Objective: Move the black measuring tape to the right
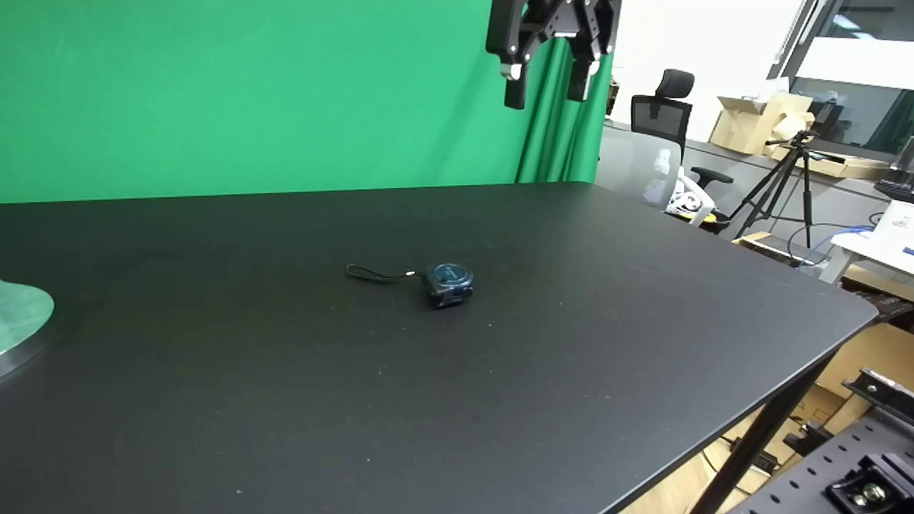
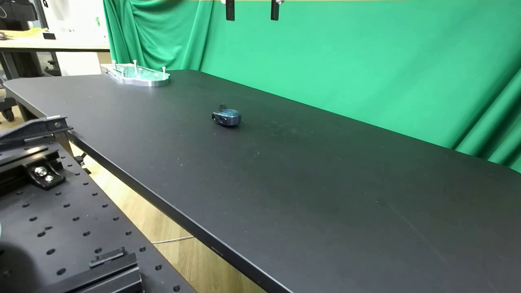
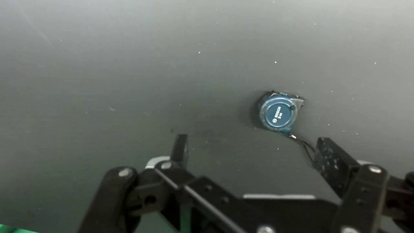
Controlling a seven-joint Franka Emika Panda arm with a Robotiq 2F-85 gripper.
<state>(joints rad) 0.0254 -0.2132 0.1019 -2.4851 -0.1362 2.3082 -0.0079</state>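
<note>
Two fingers (image 1: 515, 93) of the hand (image 1: 547, 91) stand wide apart: it is released. Both exterior views show the hand high over the surface (image 1: 400, 414), and in an exterior view only its fingertips (image 2: 230, 9) reach in at the top edge. The blue measuring tape (image 3: 279, 113) lies on the surface, below the hand and well apart from it. In the wrist view its round blue face, lettered BOSCH 3 m, sits beyond the fingertips, from side to side between them and closer to the finger at the right of that view. Its thin black strap (image 3: 304, 143) trails back toward that finger; whether the loop ends beside it or goes on behind it, I cannot tell. Behind the hand hangs a green curtain (image 1: 271, 93). Well off from the hand, a pale green plate (image 2: 150, 76) with upright posts stands on the surface.
</note>
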